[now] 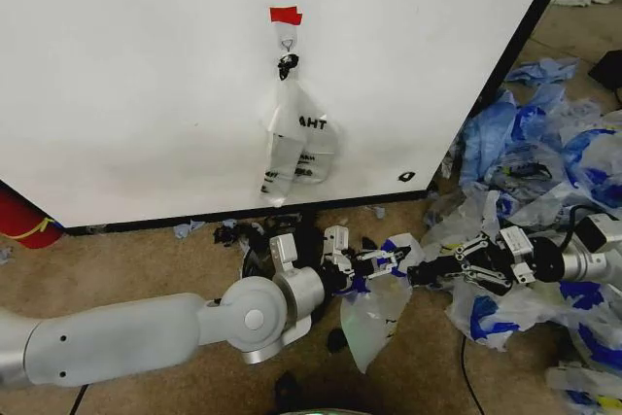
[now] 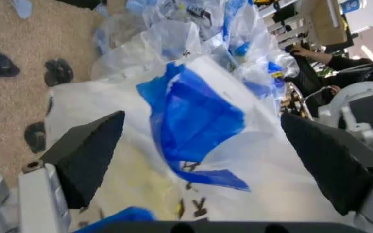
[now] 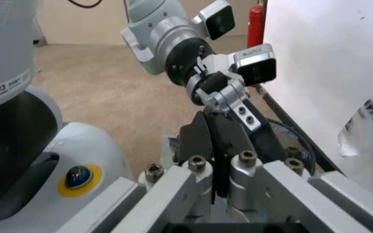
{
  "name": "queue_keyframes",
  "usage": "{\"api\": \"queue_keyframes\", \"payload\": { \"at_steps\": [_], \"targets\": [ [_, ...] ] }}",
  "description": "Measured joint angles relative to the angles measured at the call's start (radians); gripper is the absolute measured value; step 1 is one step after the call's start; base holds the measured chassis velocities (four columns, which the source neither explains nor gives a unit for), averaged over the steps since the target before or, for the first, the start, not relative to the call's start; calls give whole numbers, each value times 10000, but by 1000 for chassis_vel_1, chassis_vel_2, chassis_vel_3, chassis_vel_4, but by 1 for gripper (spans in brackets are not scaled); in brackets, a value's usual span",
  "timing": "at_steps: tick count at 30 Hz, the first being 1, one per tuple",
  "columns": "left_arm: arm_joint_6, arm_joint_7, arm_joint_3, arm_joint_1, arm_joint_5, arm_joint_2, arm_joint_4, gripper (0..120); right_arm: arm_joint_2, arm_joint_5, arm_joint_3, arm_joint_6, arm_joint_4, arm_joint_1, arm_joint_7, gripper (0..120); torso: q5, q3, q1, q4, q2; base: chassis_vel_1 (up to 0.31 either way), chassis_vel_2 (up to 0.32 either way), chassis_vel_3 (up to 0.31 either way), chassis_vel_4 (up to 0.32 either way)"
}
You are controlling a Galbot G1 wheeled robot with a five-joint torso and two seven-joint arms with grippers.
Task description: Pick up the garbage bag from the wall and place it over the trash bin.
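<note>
The left pincer (image 1: 394, 261) gapes wide around the thin translucent white garbage bag (image 1: 374, 323) with blue patches; the right pincer (image 1: 428, 272) pinches its edge shut; spread its mouth evenly over the small round black trash bin (image 1: 260, 258) below the white wall panel (image 1: 136, 75).

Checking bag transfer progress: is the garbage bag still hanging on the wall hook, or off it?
Off the hook. The garbage bag hangs between the left gripper and right gripper, low before the wall. Another bag hangs on the hook.

Heaped bags (image 1: 544, 153) crowd the right; carpet (image 1: 146, 259) lies open left.
</note>
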Motion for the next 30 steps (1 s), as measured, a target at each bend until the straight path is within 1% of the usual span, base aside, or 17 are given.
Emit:
{"api": "queue_keyframes", "payload": {
  "at_steps": [9,13,19,30],
  "targets": [
    [182,-14,95,-40,61,132,257,96,-43,-30,84,60,-87,8,-323,0,0,0,0,0,0,0,0,0,0],
    [305,-14,49,-96,121,311,450,96,-191,-191,157,60,-240,106,-857,0,0,0,0,0,0,0,0,0,0],
    [489,145,101,-128,51,592,417,96,-302,-221,135,22,-513,449,-1207,0,0,0,0,1,0,0,0,0,0],
    [866,427,350,-44,21,806,350,96,-671,-7,216,-29,-58,643,-1435,0,-1,0,0,-1,0,0,0,0,0]
  ]
}}
